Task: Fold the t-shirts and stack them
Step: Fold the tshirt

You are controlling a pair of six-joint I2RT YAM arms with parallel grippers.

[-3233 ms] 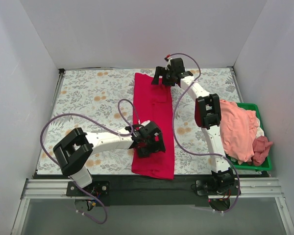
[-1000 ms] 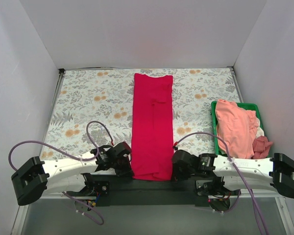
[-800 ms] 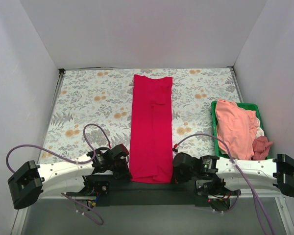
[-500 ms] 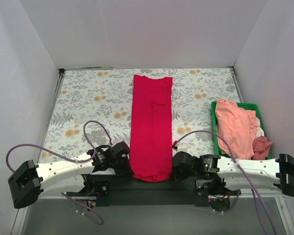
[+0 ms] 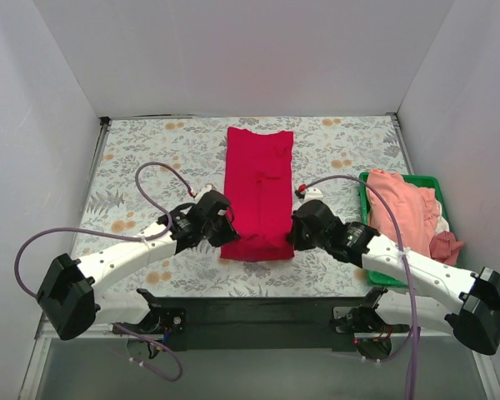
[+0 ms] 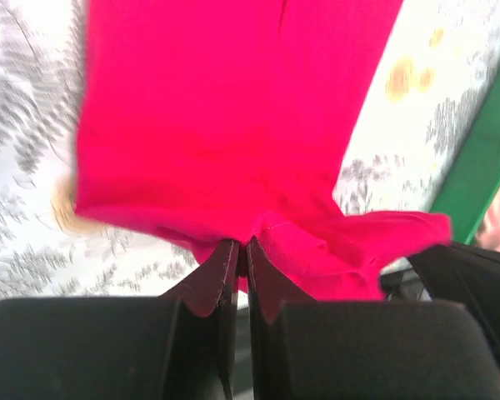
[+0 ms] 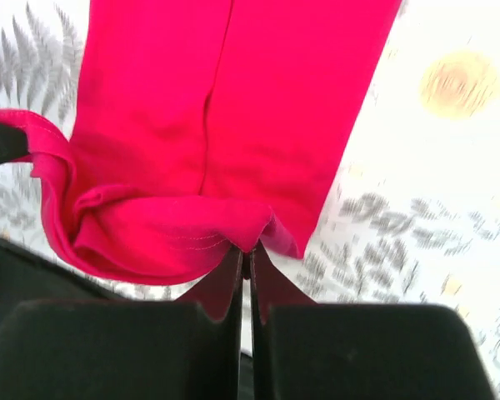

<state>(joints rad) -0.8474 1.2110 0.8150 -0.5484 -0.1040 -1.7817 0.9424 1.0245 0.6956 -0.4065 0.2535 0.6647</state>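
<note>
A crimson red t-shirt (image 5: 258, 179) lies as a long narrow strip down the middle of the floral table, its near end lifted and curled back. My left gripper (image 5: 227, 236) is shut on the near left corner of the red t-shirt (image 6: 225, 125), and my right gripper (image 5: 292, 233) is shut on the near right corner of it (image 7: 233, 117). The hem sags in a fold between the two grippers. A salmon pink t-shirt (image 5: 400, 212) is heaped in the green bin, with a dusty maroon-pink t-shirt (image 5: 444, 247) at its near right corner.
The green plastic bin (image 5: 423, 180) stands at the table's right edge, and a strip of its wall (image 6: 475, 158) shows in the left wrist view. White walls enclose the table on three sides. A black rail (image 5: 258, 312) runs along the near edge.
Both grippers have carried the shirt's near hem up off the table's front edge and toward the far side, so the strip looks shorter. The right gripper closed fully on its corner.
</note>
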